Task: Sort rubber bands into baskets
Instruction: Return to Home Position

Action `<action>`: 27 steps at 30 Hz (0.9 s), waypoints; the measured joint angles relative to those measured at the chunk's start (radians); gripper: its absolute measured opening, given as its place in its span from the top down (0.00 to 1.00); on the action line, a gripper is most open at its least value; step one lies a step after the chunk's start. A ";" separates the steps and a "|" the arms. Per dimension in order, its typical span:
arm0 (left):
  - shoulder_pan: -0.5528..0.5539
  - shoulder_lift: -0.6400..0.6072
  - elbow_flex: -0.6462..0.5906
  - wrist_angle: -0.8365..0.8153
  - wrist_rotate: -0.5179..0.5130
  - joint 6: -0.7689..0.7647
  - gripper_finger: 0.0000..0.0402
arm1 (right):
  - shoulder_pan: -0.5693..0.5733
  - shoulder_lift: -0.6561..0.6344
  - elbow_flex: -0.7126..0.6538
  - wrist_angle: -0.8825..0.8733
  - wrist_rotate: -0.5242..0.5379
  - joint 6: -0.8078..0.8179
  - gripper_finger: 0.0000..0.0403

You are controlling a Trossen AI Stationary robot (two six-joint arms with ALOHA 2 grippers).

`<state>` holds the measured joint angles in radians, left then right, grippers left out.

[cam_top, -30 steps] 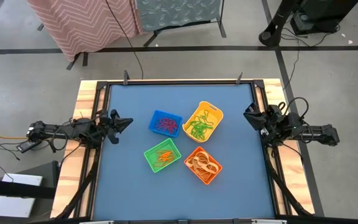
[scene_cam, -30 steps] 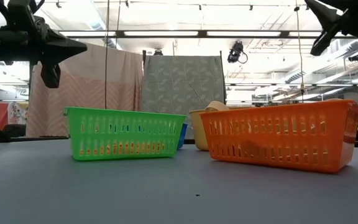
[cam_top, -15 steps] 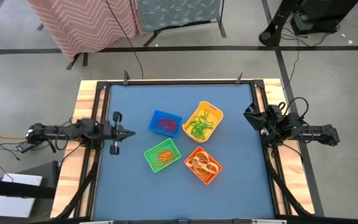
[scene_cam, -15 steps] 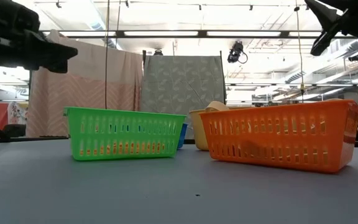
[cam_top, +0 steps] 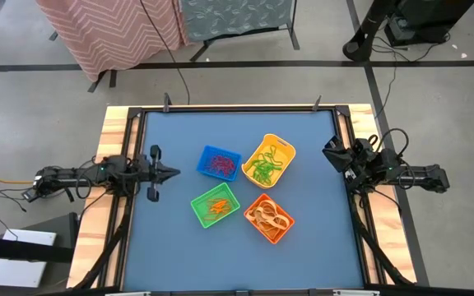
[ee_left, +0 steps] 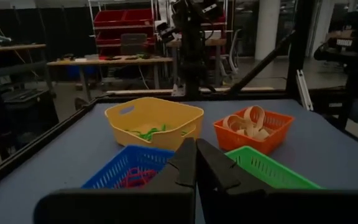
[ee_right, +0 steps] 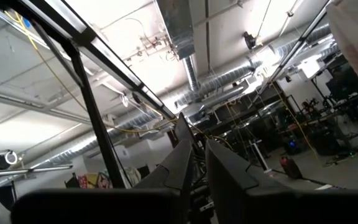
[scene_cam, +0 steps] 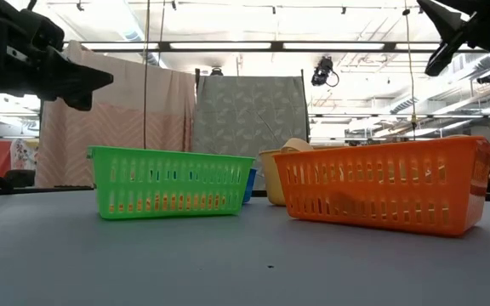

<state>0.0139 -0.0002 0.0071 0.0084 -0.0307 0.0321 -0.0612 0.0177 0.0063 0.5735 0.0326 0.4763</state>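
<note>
Over the left edge of the table, the left gripper is closed and empty, pointing at the nearby blue basket. The right gripper (fingers nearly touching, empty) sits at the right edge, well apart. Mid-table, the blue basket holds red rubber bands, the yellow basket green bands, the green basket orange bands, the orange basket pale bands.

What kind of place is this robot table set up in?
Probably a robotics lab or workshop: exposed ceiling ducts, shelves of red bins near a workbench, and fabric screens behind the table.
</note>
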 joint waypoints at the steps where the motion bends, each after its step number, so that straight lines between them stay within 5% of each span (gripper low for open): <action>1: 0.000 0.000 0.000 0.003 -0.001 -0.005 0.98 | 0.000 0.000 0.000 0.000 0.000 0.000 0.85; 27: 0.000 0.000 0.000 0.052 -0.003 -0.005 0.98 | 0.000 0.000 0.000 0.000 0.000 0.000 0.85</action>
<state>0.0143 -0.0002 0.0071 0.0605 -0.0334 0.0269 -0.0612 0.0177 0.0063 0.5735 0.0326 0.4763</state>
